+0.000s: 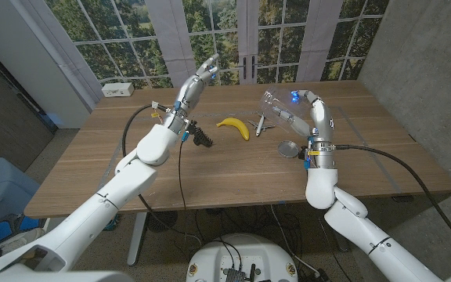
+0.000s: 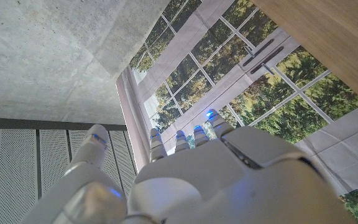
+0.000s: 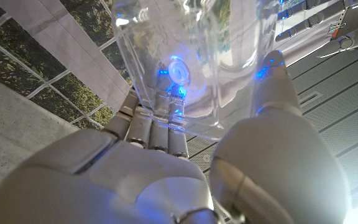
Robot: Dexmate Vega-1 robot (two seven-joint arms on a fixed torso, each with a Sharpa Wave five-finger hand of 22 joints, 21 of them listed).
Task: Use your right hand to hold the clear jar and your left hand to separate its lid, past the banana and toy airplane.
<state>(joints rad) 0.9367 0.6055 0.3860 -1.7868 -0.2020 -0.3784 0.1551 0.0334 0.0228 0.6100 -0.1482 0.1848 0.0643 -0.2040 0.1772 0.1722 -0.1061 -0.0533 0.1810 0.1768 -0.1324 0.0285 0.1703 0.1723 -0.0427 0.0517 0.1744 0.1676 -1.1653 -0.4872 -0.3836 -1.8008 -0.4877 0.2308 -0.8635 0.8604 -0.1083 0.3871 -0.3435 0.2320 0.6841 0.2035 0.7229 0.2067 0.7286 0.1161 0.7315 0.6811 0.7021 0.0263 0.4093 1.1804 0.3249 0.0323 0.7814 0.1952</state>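
Head view: your right hand (image 1: pixel 310 106) grips the clear jar (image 1: pixel 282 113) lifted off the table (image 1: pixel 92 157), tilted with its open mouth toward the banana (image 1: pixel 234 125). The lid (image 1: pixel 288 148) appears already off, lying on the table just beside the right wrist. The toy airplane (image 1: pixel 261 124) sits between banana and jar. Your left hand (image 1: pixel 200 79) is raised well apart from the jar, fingers extended and close together, holding nothing.

Right wrist view: the fingers (image 3: pixel 166 134) wrap the jar's clear wall (image 3: pixel 185 56) from one side, the thumb from the other. The jar looks empty. Judge it light, rigid, smooth and likely slippery; it may crack if dropped. Hold it around the mid-body, as you do now, not by the rim.
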